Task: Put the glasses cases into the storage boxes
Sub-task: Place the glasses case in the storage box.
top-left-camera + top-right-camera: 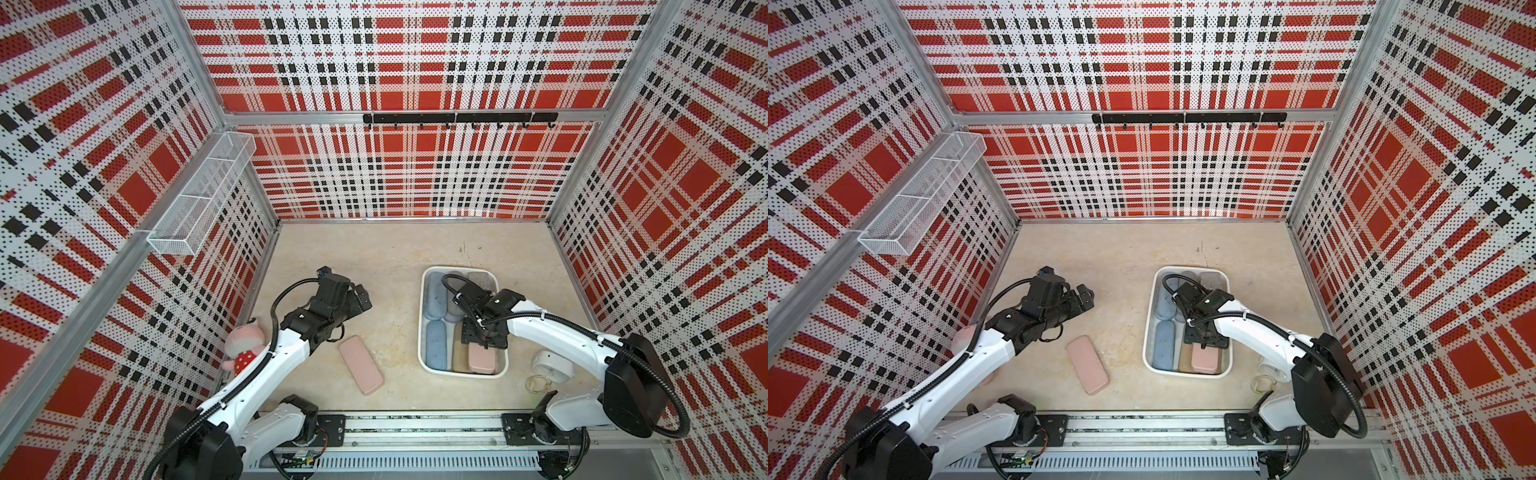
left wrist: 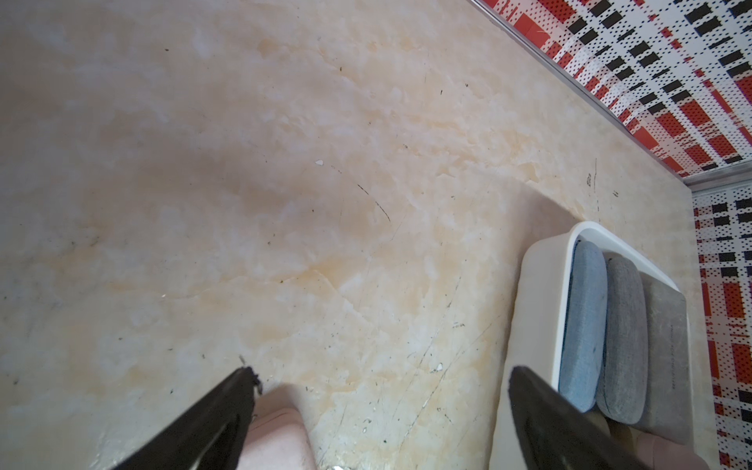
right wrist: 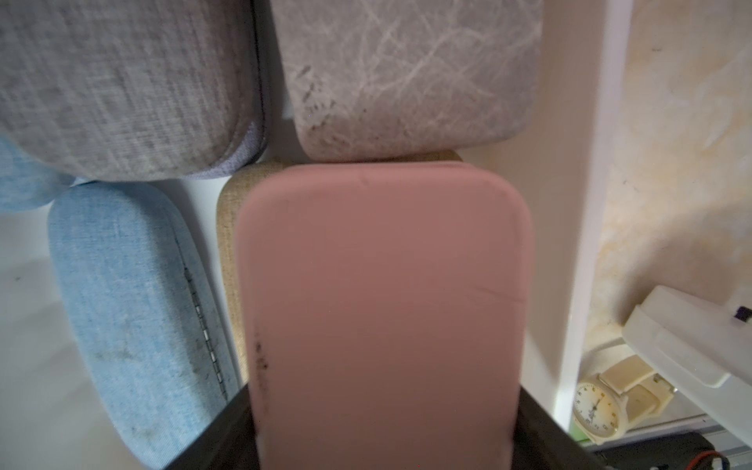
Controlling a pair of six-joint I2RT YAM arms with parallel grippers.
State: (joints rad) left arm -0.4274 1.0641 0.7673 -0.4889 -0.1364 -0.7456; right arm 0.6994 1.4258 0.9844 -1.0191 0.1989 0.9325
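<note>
The pink case (image 3: 382,305) is clamped across its width by the right gripper (image 3: 382,443), inside the tray (image 3: 569,203) and low over the tan case (image 3: 228,211). It is best lowered flat, kept off the wall beside the jaws, and released only once seated. The left gripper (image 2: 382,378) is held wide apart and empty. A second pink case (image 1: 360,365) is seen on the table just behind its fingers.

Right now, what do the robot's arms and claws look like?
The left arm and right arm have smooth white shells with black joints. A ribbed black cable runs along each, fastened by white ties. The left claw and right claw are black.
</note>
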